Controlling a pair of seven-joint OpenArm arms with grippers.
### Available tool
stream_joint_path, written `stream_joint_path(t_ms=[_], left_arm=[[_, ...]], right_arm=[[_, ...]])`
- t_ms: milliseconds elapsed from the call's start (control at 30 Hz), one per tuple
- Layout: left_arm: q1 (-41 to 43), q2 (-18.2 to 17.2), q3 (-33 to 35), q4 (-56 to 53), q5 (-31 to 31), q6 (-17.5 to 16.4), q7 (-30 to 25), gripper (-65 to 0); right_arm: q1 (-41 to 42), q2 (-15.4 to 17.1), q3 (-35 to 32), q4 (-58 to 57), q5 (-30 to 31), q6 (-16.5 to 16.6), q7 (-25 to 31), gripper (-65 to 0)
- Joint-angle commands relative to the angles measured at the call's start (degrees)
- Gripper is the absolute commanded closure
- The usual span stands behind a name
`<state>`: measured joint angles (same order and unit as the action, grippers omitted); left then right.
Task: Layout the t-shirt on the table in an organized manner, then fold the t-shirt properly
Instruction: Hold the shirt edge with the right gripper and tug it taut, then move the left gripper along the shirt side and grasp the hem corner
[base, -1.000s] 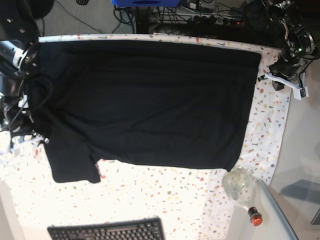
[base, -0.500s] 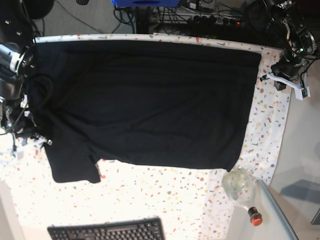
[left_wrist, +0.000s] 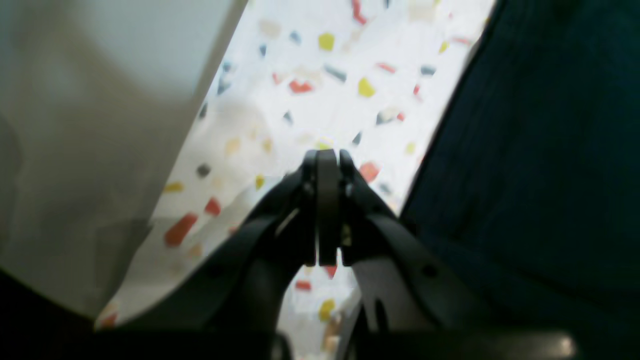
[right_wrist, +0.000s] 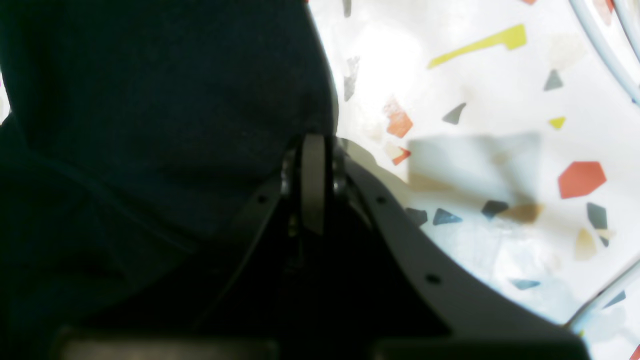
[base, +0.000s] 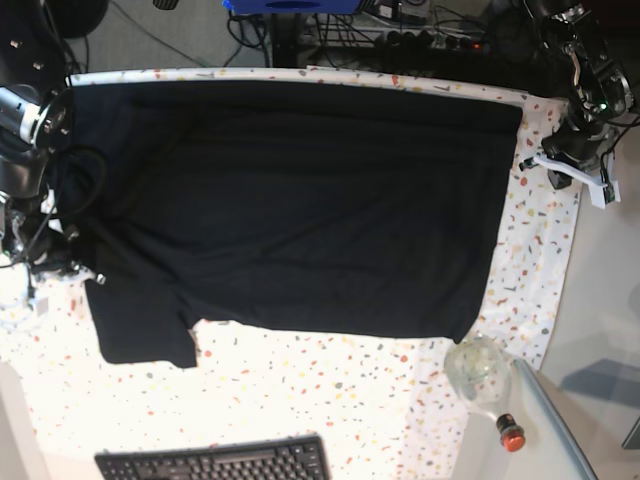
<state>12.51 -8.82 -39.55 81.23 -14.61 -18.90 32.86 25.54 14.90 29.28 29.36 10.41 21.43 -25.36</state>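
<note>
While both claws stay clenched, empty, the black t-shirt lies spread flat.

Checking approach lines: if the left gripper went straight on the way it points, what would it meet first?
Likely the bare table, not the t-shirt; the left gripper is shut, with the shirt edge off to its side. Depth is unclear.

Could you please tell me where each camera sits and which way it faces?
Base: overhead, looking down at the t-shirt on the table; both arms at the sides.
Left wrist: behind the shut left pincer, over speckled cloth beside the shirt.
Right wrist: behind the shut right pincer, at the shirt's edge.
All share the t-shirt.
</note>
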Motion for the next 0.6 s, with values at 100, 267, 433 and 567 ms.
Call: stream_joint_path(t_ms=[100,267,433,567], left_arm=[[-1.7,-4.9,5.2,-0.5,-0.4,0.1,-0.9,0.0],[-6.6,-7.0,7.2,-6.5,-0.4,0.1,-0.9,0.0],[-13.9,-8.1,7.4,-14.5,-0.5,0.1,-0.9,-4.3],[-19.9,-7.6,7.6,-18.2,-0.5,0.1,-1.0,-26.8]], right_arm=[[0.1,0.5,-0.3,9.2,0.4,0.2,-0.6,0.0],[-2.0,0.3,-0.3,20.4,0.4,0.2,-6.9,0.0],[-4.0,-0.7,-0.3,25.7,0.4,0.2,-8.8,0.0],[-5.1,-1.1,-0.3,27.5,0.4,0.3,-8.8,0.0]])
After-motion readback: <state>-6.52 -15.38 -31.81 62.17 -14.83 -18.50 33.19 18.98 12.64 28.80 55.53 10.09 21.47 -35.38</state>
